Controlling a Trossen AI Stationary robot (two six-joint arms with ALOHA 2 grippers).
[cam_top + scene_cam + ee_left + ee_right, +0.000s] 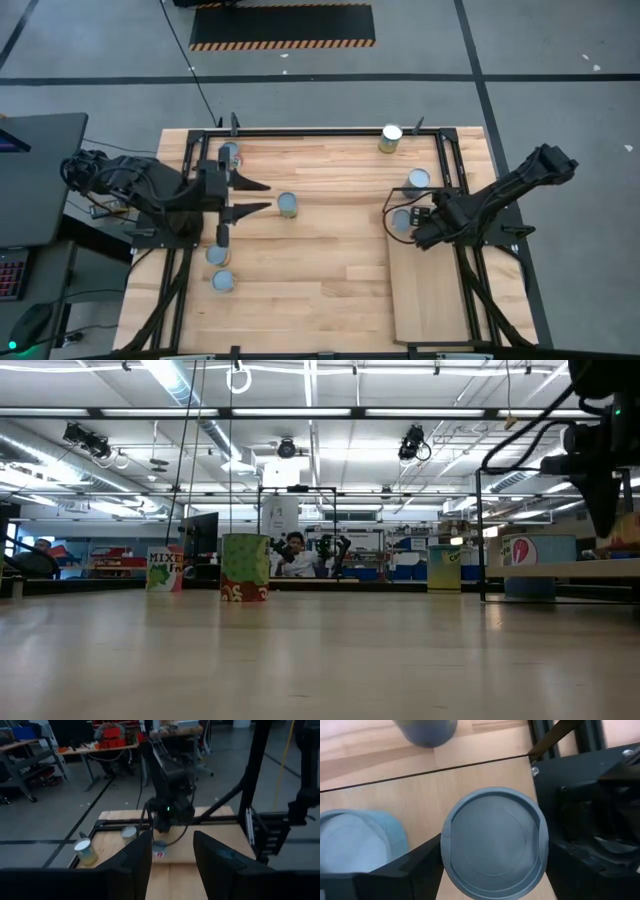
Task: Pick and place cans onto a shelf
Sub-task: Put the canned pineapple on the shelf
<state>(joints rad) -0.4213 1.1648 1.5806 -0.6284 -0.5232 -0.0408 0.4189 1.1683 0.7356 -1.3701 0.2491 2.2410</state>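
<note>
Right claw (492,865) astride can (494,842)

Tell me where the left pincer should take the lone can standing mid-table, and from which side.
Grip the can across its curved side wall, below the silver top. It stands upright with bare table around it. The left pincer is open and level, with its tips well above the can's height, so lowering it for a straight, level approach from the left arm's side looks best. The right pincer is at the shelf.

We are in a big industrial lab: striped floor marking (282,27), fluorescent ceiling lights (180,380), cluttered workbenches (100,745) behind.
</note>
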